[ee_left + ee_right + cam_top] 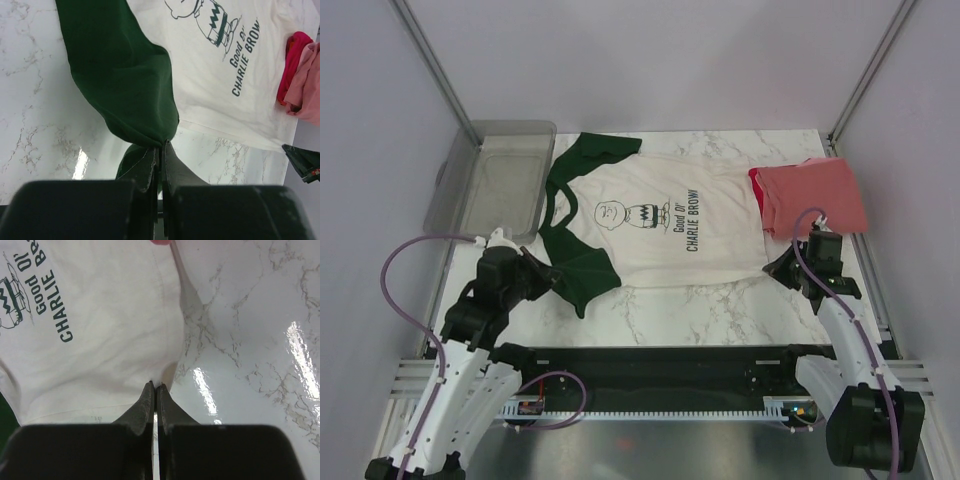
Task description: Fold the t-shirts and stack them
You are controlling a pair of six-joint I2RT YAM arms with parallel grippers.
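A cream-white t-shirt (660,225) with dark green sleeves and a black cartoon print lies spread across the marble table, neck to the left. My left gripper (548,276) is shut on its near green sleeve (125,75), which is lifted off the table. My right gripper (782,268) is shut on the shirt's near hem corner (160,371). The coral-red t-shirt (815,195) lies bunched at the right, partly over the white shirt's hem; it also shows in the left wrist view as a red-pink heap (302,80).
A clear grey plastic bin (495,180) stands at the back left. Metal frame posts rise at both back corners. A black rail (650,365) runs along the near table edge between the arm bases.
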